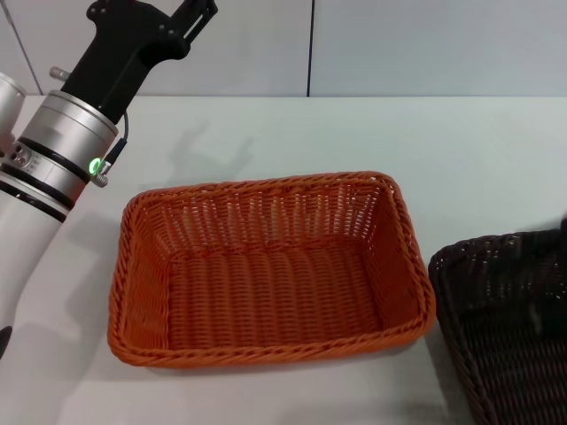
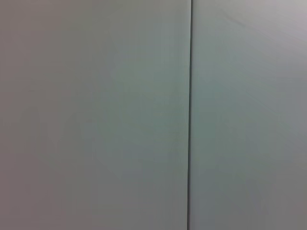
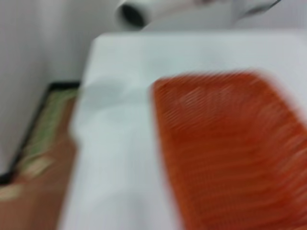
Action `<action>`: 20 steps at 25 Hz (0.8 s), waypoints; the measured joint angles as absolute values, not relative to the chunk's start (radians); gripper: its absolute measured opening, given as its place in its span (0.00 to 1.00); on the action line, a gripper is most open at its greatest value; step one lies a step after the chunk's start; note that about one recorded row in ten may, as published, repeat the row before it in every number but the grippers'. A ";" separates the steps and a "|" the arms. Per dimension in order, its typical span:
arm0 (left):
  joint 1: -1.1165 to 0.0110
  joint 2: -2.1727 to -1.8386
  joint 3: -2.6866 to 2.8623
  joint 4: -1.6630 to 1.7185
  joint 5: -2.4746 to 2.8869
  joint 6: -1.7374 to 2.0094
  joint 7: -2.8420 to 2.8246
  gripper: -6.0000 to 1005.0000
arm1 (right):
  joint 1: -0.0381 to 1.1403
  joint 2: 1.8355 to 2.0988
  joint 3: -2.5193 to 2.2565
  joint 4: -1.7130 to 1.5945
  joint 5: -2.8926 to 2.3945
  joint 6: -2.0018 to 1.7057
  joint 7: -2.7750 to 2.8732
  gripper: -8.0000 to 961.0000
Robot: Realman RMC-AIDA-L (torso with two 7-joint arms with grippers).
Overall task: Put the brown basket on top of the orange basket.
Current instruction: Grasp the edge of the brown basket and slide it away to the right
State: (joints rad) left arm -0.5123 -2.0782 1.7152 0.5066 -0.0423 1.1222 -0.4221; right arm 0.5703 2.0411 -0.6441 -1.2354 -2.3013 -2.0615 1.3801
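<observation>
The orange basket (image 1: 266, 274) stands empty on the white table (image 1: 443, 150), in the middle of the head view. It also takes up the lower right of the right wrist view (image 3: 235, 148), blurred. The brown basket (image 1: 509, 319) is at the lower right, cut off by the picture's edge, with its near rim close beside the orange basket's right rim. I cannot tell whether it rests on the table or is held up. My left gripper (image 1: 199, 11) is raised high at the far left, away from both baskets. My right gripper shows as a dark blur at the brown basket.
The table's far half is bare up to a grey panelled wall (image 2: 96, 115). In the right wrist view the table's edge drops off to a floor with a dark-framed object (image 3: 33, 143), and my left arm (image 3: 158, 9) shows beyond the orange basket.
</observation>
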 joint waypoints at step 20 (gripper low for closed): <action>-0.500 -2.075 1.715 0.503 -0.043 1.125 -0.421 0.84 | 0.616 2.000 -0.514 -1.288 -2.293 -1.697 1.555 0.57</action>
